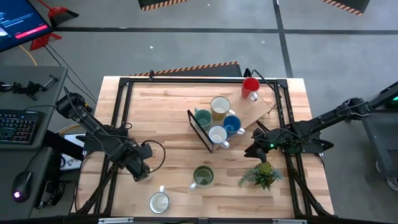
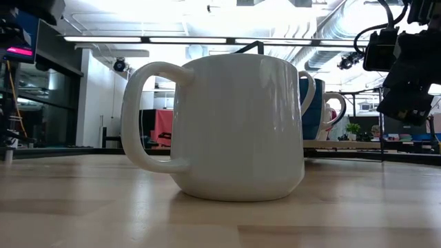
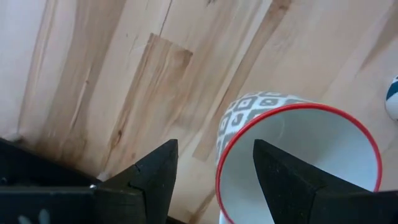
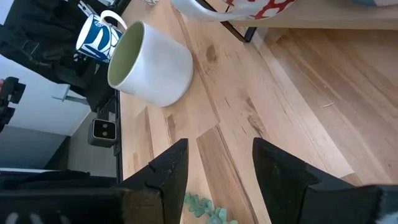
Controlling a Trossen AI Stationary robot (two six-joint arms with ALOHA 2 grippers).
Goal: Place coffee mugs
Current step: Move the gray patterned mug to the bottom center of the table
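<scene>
left wrist view shows the left gripper open, a red-rimmed patterned mug just ahead, its rim between the fingers; right gripper open beside the mug cluster

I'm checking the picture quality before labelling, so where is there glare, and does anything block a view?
Low view: bright ceiling lights wash out the top, and the white mug close to the lens hides most of the table behind it. Left wrist view: the red-rimmed mug is cut off at the edge. High view: evenly lit, no strong glare on the table.
</scene>
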